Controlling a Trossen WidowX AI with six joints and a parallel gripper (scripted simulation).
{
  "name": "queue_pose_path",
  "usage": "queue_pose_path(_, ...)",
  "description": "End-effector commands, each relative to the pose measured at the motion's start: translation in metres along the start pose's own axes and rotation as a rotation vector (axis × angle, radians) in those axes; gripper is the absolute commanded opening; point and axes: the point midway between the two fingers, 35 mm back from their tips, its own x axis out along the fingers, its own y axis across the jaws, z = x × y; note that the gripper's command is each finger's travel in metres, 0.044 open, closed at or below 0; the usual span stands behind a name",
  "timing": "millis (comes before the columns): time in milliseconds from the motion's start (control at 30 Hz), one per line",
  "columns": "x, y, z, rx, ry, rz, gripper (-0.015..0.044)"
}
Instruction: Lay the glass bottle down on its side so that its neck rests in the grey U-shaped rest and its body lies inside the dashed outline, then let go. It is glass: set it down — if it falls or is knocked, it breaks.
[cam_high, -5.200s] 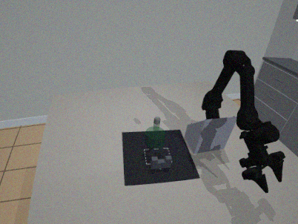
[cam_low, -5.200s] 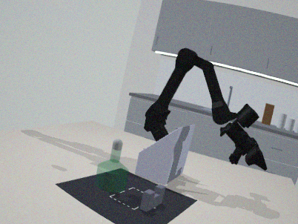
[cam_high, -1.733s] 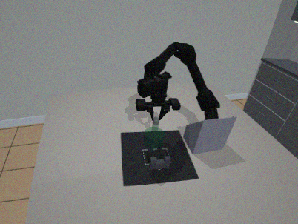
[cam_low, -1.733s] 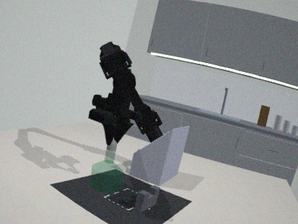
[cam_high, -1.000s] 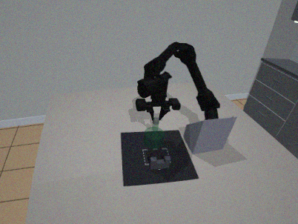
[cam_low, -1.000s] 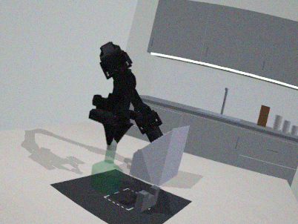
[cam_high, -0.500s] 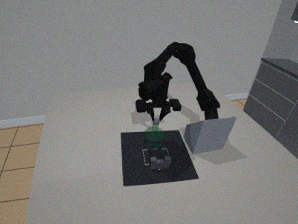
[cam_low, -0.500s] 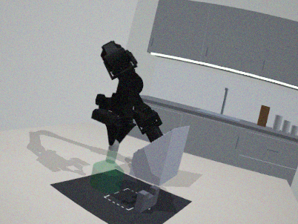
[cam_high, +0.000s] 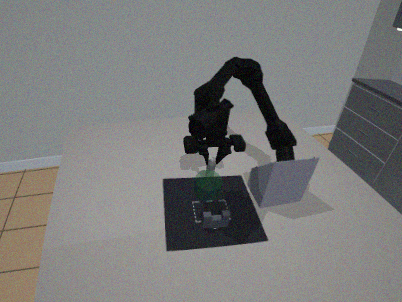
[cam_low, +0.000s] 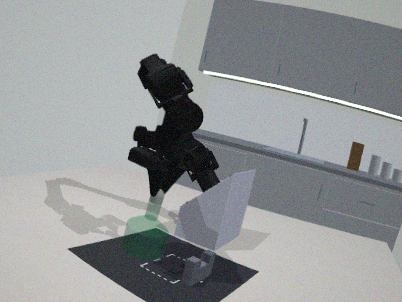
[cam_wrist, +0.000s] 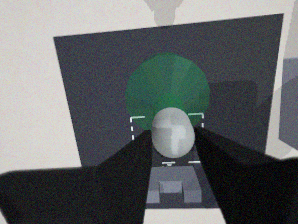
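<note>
The bottle (cam_wrist: 167, 80) is seen from above, its pale rounded top (cam_wrist: 173, 132) nearest the view and its wide green body beyond. The top is gripped between the two dark fingers of the gripper (cam_wrist: 173, 134) — one at each side. Below the bottle a dark mat (cam_wrist: 95, 90) is seen, with white dashes (cam_wrist: 196, 114) marked on it; the outline is partly hidden by the bottle and the fingers. Nearer the bottom edge the grey rest (cam_wrist: 172, 175) is shown — its notch turned toward the mat's near edge, its sides partly covered by the fingers. At the right, a grey-violet block (cam_wrist: 292, 100) is cut off by the frame. Shadows are cast across the mat's right part.
</note>
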Motion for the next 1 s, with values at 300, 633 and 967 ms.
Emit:
queue_pose_path(300, -0.004, 0.000, -0.016, -0.002, -0.009, 0.000, 0.0119)
queue_pose_path(633, -0.005, 0.000, -0.025, -0.007, -0.028, 0.001, 0.0119)
queue_pose_path(967, -0.006, 0.000, -0.035, -0.013, -0.044, 0.002, 0.0119)
